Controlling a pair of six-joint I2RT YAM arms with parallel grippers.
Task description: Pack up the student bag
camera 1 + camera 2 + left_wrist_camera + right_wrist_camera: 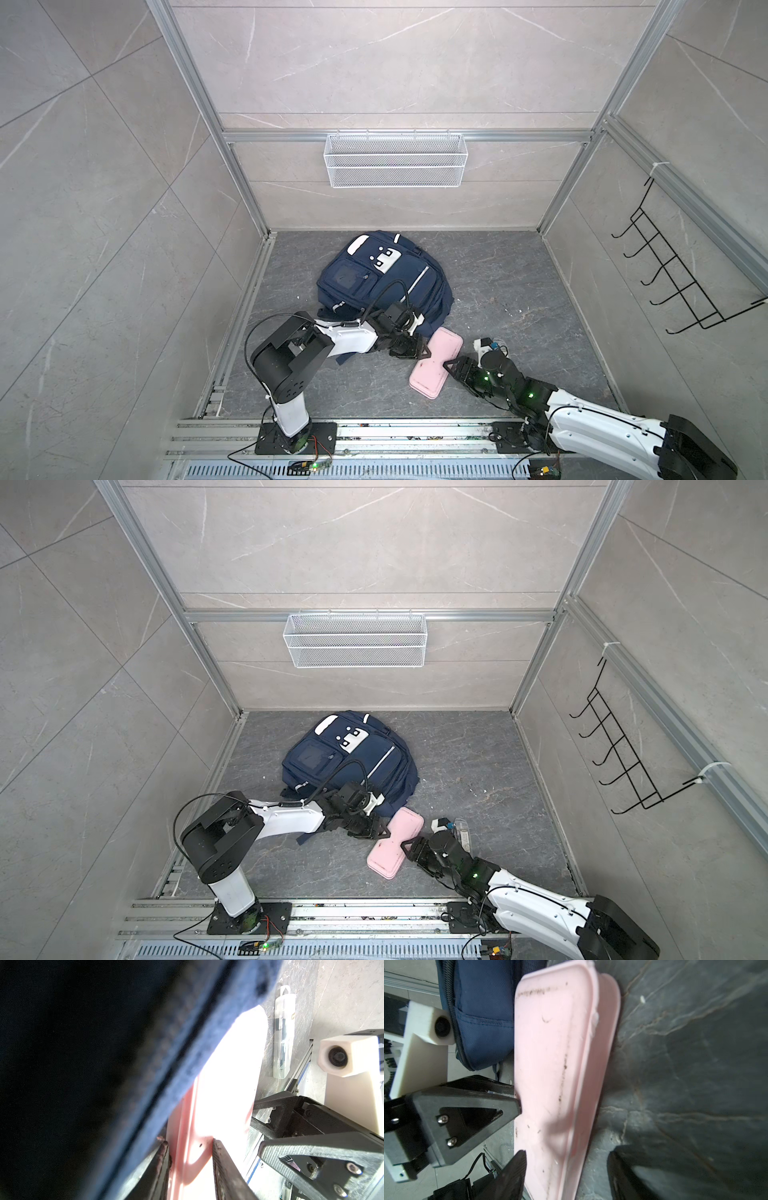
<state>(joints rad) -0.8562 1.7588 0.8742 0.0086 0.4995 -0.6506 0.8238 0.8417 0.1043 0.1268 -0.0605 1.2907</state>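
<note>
The student bag (374,278) (345,758), navy with white patches, lies flat on the grey floor near the back. Against its near edge lies a pink oblong case (426,378) (384,860). My left gripper (422,353) (190,1144) is shut on the case's left rim, with pink plastic (191,1157) filling the gap between its fingers and bag fabric (187,1053) right beside them. My right gripper (449,366) (566,1153) is open astride the case's opposite rim. One finger lies over the lid (550,1064); the other stands apart from the case over bare floor.
A clear plastic tube (283,1032) (463,833) lies on the floor beside the right wrist. A white mesh basket (395,160) hangs on the back wall and a black hook rack (673,274) on the right wall. Aluminium rails (374,432) run along the front.
</note>
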